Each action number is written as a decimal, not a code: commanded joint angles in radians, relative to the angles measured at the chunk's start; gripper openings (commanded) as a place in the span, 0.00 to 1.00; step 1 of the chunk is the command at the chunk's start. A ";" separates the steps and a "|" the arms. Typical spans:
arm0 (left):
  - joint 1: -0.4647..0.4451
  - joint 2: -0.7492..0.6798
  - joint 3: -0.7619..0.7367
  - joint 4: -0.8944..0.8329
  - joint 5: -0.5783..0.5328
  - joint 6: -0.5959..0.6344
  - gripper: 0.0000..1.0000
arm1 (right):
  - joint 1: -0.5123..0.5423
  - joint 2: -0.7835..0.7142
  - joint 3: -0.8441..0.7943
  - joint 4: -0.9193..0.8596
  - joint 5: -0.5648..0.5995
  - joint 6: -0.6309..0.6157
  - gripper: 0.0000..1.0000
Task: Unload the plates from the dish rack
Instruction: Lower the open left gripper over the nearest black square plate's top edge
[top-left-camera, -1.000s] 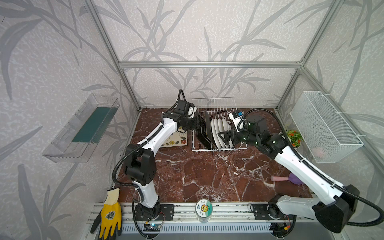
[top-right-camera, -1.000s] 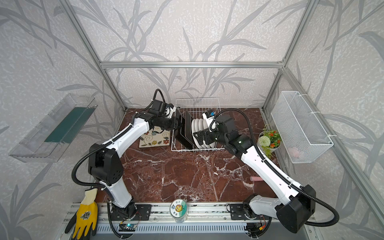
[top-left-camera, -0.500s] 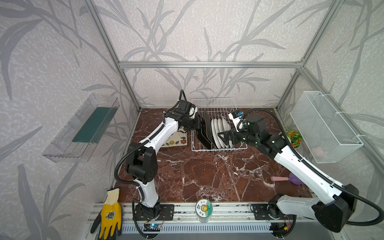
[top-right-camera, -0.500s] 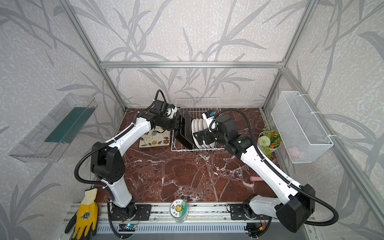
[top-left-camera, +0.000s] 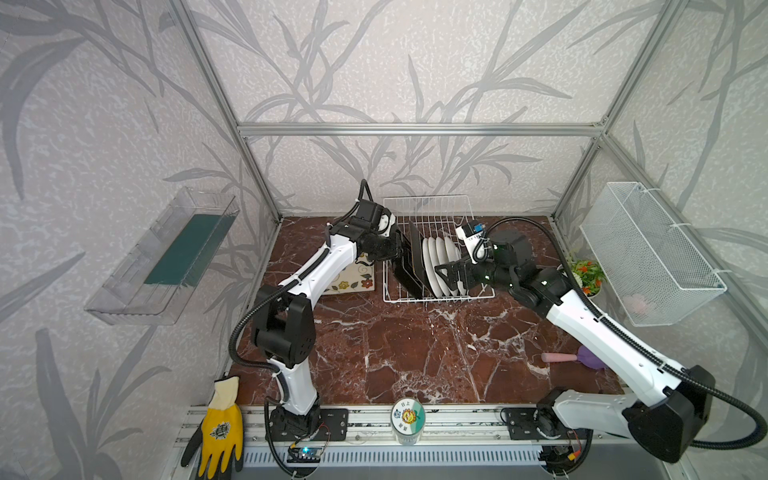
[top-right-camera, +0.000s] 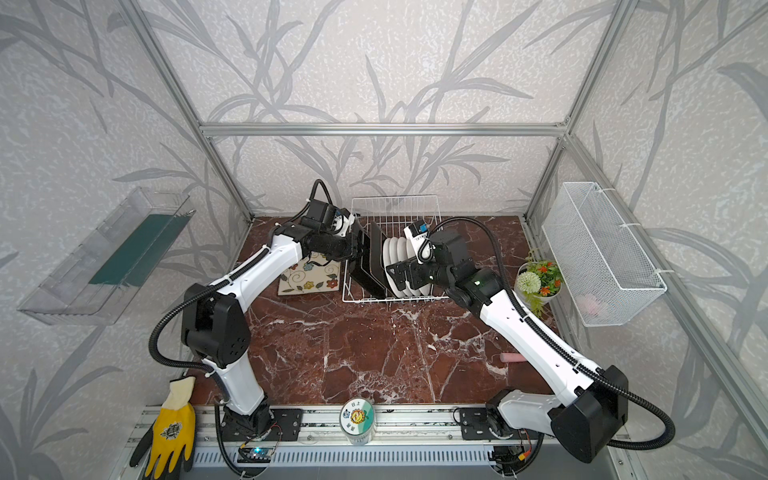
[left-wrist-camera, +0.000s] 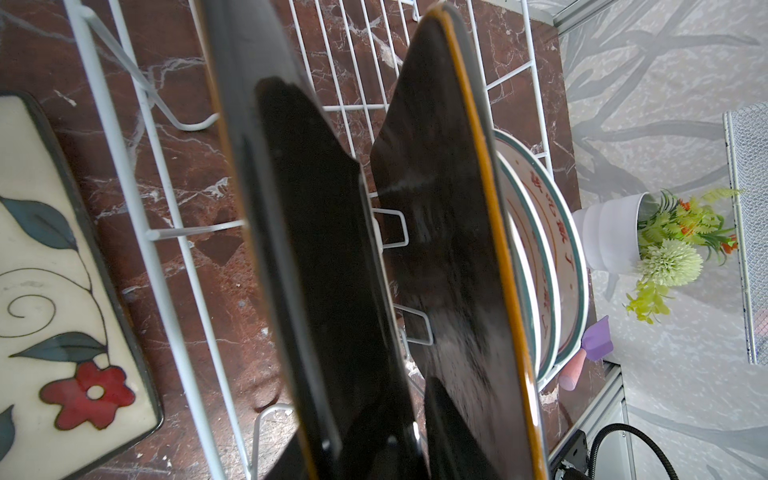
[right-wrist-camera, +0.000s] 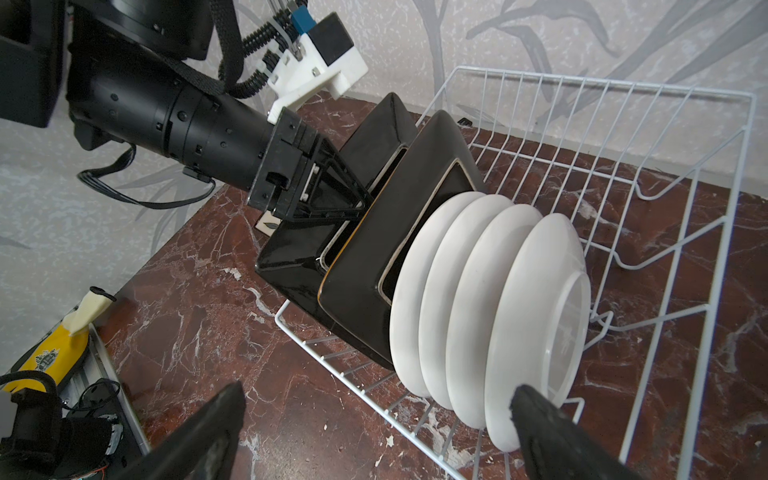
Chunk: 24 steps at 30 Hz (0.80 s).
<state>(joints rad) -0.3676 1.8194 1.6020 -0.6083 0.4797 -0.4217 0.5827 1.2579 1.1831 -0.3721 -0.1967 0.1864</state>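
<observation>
The left claw (right-wrist-camera: 358, 201) straddles the top edge of the nearest black plate (right-wrist-camera: 297, 259) in the dish rack (right-wrist-camera: 623, 137). Its far finger is hidden behind the plate, so whether it grips cannot be told. The right claw (right-wrist-camera: 376, 390) gapes wide, its fingers partly cut off, with the round white plates (right-wrist-camera: 478, 311) just ahead.

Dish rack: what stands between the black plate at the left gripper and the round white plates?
A second black square plate, and nothing else; the right wrist view shows it.
</observation>
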 joint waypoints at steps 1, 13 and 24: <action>-0.007 0.020 0.010 0.006 -0.002 -0.014 0.34 | 0.005 -0.018 0.033 -0.004 0.013 -0.007 0.99; -0.011 0.034 0.015 -0.006 0.005 -0.026 0.31 | 0.005 -0.015 0.035 -0.006 0.012 -0.012 0.99; -0.011 0.034 0.025 -0.026 0.002 -0.032 0.19 | 0.005 -0.017 0.034 -0.008 0.014 -0.012 0.99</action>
<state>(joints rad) -0.3725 1.8309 1.6054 -0.5957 0.5060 -0.4683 0.5827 1.2579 1.1831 -0.3721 -0.1909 0.1860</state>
